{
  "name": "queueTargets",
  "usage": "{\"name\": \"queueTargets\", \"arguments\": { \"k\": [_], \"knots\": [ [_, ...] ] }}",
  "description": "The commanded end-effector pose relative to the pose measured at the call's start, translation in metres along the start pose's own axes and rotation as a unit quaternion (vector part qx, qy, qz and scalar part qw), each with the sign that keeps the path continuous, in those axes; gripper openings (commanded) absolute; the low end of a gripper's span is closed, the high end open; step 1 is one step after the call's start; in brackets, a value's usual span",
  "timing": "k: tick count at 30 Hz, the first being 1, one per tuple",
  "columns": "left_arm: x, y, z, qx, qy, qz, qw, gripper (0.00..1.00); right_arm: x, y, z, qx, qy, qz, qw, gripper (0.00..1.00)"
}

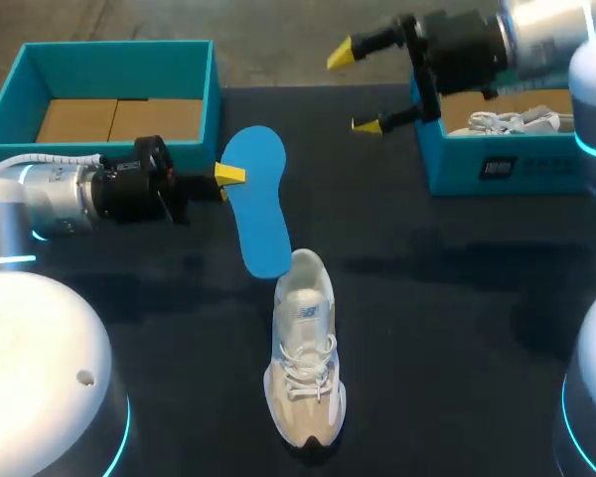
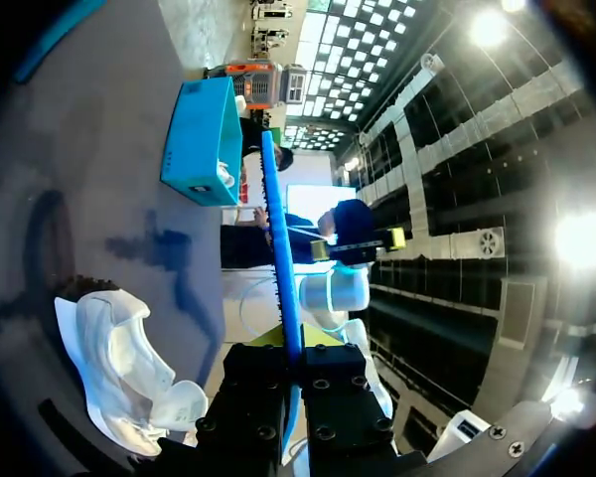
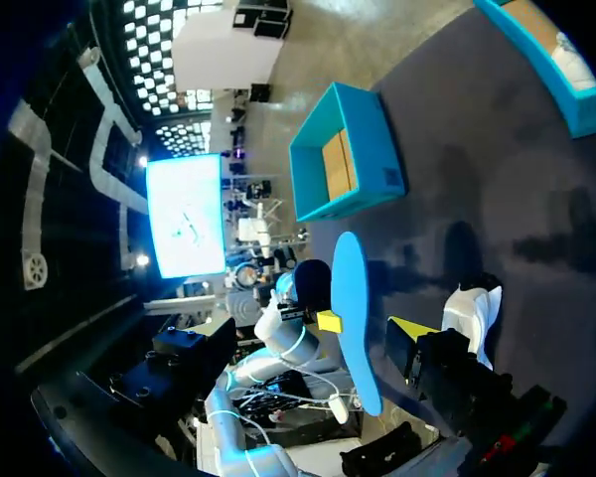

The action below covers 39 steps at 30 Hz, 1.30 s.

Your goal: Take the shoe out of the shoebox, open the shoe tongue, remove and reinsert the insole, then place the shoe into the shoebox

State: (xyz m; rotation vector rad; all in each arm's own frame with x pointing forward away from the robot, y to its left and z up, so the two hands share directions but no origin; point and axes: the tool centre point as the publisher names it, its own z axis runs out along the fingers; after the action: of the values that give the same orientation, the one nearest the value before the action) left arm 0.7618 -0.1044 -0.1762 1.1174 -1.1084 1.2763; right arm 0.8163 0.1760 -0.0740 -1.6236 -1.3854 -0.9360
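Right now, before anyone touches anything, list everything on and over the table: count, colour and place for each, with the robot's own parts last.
shoe: one, white and beige, on its sole at the table's near middle.
insole: one, blue, held above the table, one end close to the shoe.
left shoebox: one, teal, far left corner, open, brown cardboard floor showing.
right shoebox: one, teal, far right, open.
white laced item: one, inside the right shoebox, probably a second shoe.
table: one, dark, under everything.
left gripper: one, black with yellow tips, shut on the insole.
right gripper: one, black with yellow tips, open, above the table beside the right shoebox.
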Motion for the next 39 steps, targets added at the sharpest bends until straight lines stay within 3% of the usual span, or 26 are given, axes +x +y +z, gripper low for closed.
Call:
{"name": "queueTargets", "arguments": {
  "k": [1,11,18,39],
  "knots": [
    [0.000,0.000,0.000,0.000,0.000,0.000,1.000,0.00,0.027,-0.011,-0.001,-0.015,-0.191,0.009,0.981,1.00],
    [0.000,0.000,0.000,0.000,0.000,0.000,1.000,0.00,0.063,-0.023,0.005,-0.017,-0.322,0.031,0.946,1.00],
    [0.000,0.000,0.000,0.000,0.000,0.000,1.000,0.00,0.077,-0.032,0.013,-0.019,-0.402,0.048,0.914,1.00],
    [0.000,0.000,0.000,0.000,0.000,0.000,1.000,0.00,0.084,-0.068,0.056,0.016,-0.509,-0.012,0.861,1.00]
  ]
}}
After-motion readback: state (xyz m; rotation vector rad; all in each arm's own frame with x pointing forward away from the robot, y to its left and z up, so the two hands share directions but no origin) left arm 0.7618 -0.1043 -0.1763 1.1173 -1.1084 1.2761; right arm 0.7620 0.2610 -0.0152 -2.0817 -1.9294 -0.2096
